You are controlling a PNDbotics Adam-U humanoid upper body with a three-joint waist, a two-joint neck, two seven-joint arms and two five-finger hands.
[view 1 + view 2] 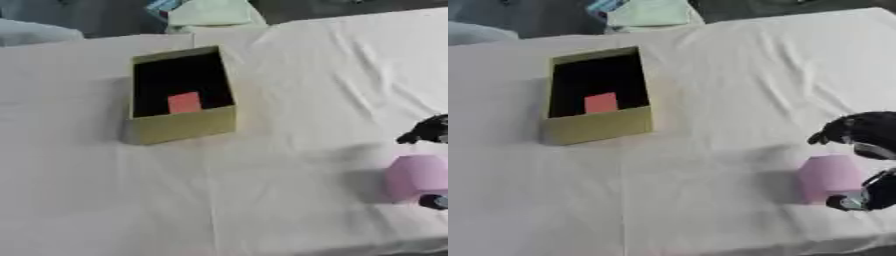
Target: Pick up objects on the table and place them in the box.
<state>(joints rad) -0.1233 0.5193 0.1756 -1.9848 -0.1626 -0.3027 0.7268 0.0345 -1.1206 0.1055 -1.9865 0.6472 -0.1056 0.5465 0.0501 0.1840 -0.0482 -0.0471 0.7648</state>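
An olive cardboard box with a dark inside stands open on the white-clothed table, left of centre. A small red block lies inside it near the front wall. At the right edge a pink block rests on the cloth. My right hand comes in from the right around it. Its dark fingers hang just above the block's far side with a small gap. The thumb sits against the block's near right corner. My left hand shows in neither view.
The white cloth covers the table, with wrinkles toward the right. A light green cloth and a blue thing lie beyond the far edge. The table's front edge runs along the bottom right.
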